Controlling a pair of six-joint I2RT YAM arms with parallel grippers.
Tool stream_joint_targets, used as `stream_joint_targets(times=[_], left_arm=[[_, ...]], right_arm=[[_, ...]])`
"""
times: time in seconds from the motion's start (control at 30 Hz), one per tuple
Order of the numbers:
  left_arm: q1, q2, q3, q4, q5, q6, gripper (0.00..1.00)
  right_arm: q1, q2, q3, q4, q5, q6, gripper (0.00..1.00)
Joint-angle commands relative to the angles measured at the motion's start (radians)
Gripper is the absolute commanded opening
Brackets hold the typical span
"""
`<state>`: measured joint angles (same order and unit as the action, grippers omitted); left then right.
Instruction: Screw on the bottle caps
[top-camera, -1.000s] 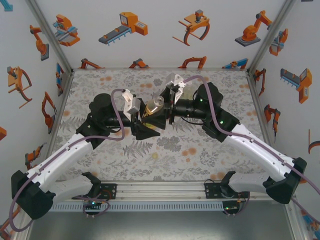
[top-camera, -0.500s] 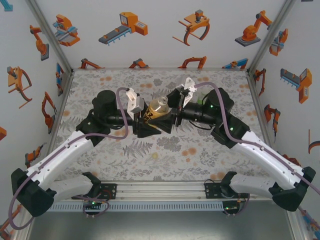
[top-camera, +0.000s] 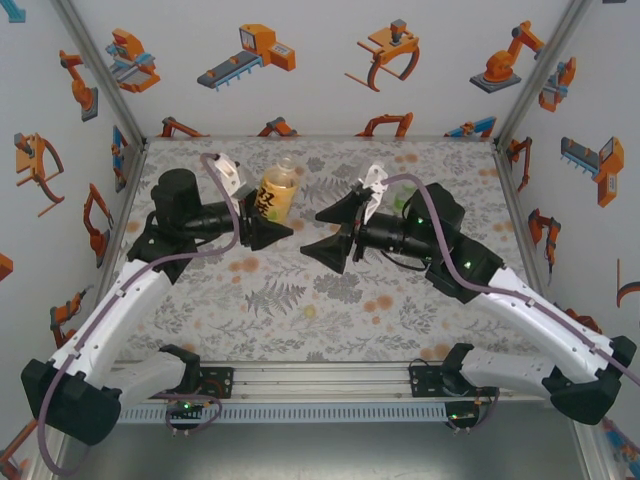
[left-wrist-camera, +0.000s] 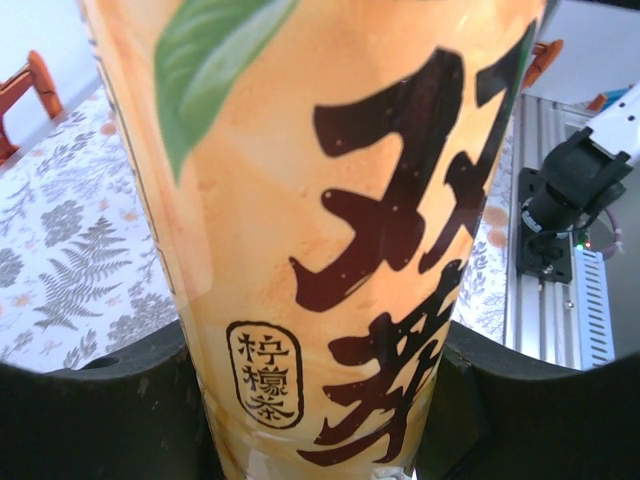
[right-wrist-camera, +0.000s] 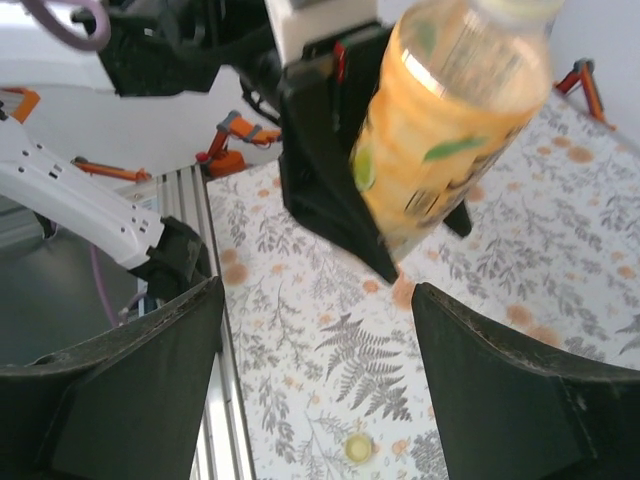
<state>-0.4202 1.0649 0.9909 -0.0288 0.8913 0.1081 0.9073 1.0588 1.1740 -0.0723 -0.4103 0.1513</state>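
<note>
In the top view, your left gripper (top-camera: 265, 222) is pinching the amber bottle (top-camera: 277, 192) at upper left of centre, over the floral table (top-camera: 420, 310). Your right gripper (top-camera: 312, 232) stands spread just right of it, not touching.

In the left wrist view, the bottle's label sits mid-frame between dark fingers (left-wrist-camera: 90, 420).

In the right wrist view, the tilted bottle is at upper right. A pale yellow cap (right-wrist-camera: 355, 447) lies on the table at bottom centre.
</note>
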Motion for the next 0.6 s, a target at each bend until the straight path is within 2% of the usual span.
stream_joint_targets(times=[0.0,0.17,0.37,0.57], left_arm=[[0.054,-0.027,0.003,-0.017,0.046,0.003,0.00],[0.138,-0.061,-0.045,0.012,-0.013,0.020,0.00],[0.196,-0.124,-0.147,0.070,-0.157,0.011,0.01],[0.202,-0.155,-0.192,0.090,-0.253,0.001,0.03]], right_arm=[[0.036,0.029,-0.024,-0.066,0.079,-0.017,0.67],[0.088,0.113,-0.022,-0.172,0.198,0.010,0.63],[0.114,0.239,-0.029,-0.273,0.427,0.249,0.53],[0.149,0.330,-0.068,-0.312,0.539,0.415,0.49]])
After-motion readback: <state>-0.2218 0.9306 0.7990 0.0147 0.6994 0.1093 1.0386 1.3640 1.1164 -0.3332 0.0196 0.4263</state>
